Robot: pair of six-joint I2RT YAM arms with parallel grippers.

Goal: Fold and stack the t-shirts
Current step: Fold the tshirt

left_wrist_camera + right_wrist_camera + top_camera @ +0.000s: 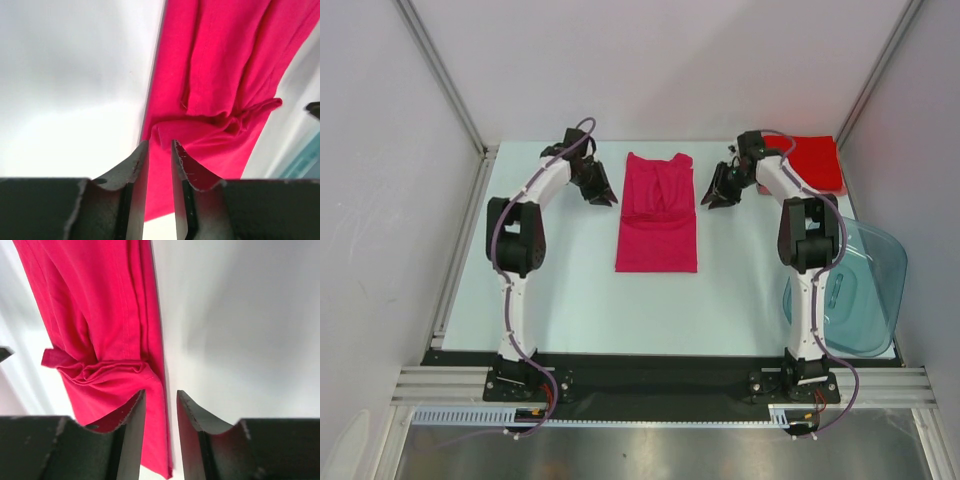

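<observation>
The magenta-pink t-shirt (658, 215) lies flat in the middle of the table, folded into a long strip with its sleeves tucked in. The brighter red t-shirt (812, 160) lies folded at the far right corner. My left gripper (601, 196) hangs just off the pink shirt's far left edge, jaws narrowly open and empty. In the left wrist view (160, 147) it is over the shirt's (220, 65) edge. My right gripper (717, 199) hangs off the far right edge, narrowly open and empty. In the right wrist view (161, 395) it is over the shirt's (100, 305) edge.
A translucent blue-grey plastic tub (855, 290) sits at the right edge of the pale table (560, 290), beside the right arm. White walls close in the table at the back and both sides.
</observation>
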